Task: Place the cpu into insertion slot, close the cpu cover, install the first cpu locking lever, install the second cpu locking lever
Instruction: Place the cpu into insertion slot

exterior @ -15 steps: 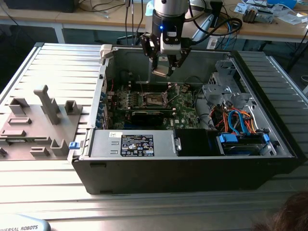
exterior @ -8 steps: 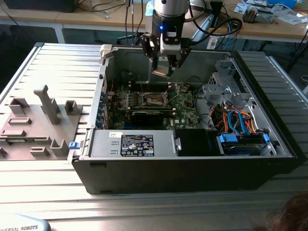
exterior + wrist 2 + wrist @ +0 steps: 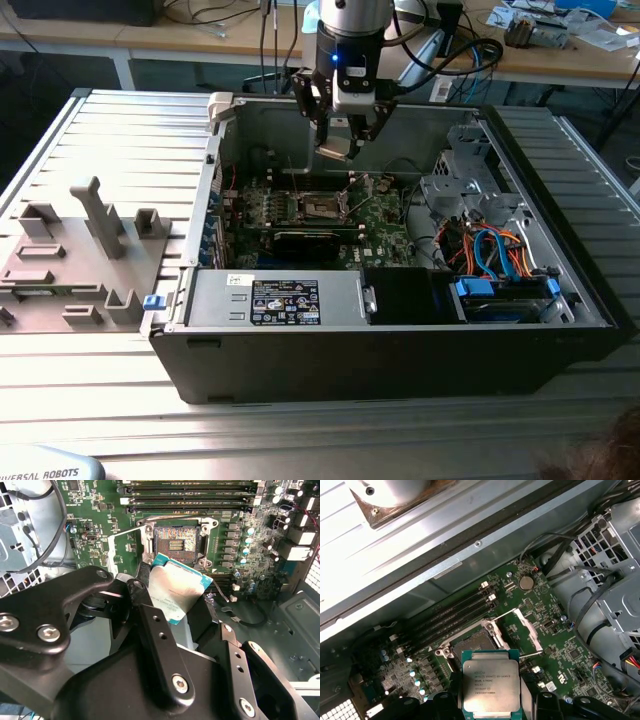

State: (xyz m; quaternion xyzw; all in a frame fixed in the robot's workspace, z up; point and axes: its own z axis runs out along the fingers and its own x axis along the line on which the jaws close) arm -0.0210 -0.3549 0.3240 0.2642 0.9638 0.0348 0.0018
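My gripper (image 3: pixel 338 138) hangs over the open computer case, shut on the cpu (image 3: pixel 332 153). In both wrist views the cpu (image 3: pixel 491 685) (image 3: pixel 175 587) shows its silvery top and teal edge between the black fingers (image 3: pixel 150 630), tilted and held above the green board. The insertion slot (image 3: pixel 472 642) (image 3: pixel 175 542) lies bare below and a little ahead of the chip, seen in the exterior view as a dark square (image 3: pixel 322 207). The cpu cover (image 3: pixel 525 627) stands swung open beside the slot. A thin lever wire (image 3: pixel 165 517) runs along the slot's far side.
Memory slots (image 3: pixel 455 617) lie close to the socket. A drive cage with bundled cables (image 3: pixel 480 235) fills the case at the exterior view's right, and a power supply (image 3: pixel 285 300) sits at the front. A grey fixture with holders (image 3: pixel 80 250) stands outside the case at the left.
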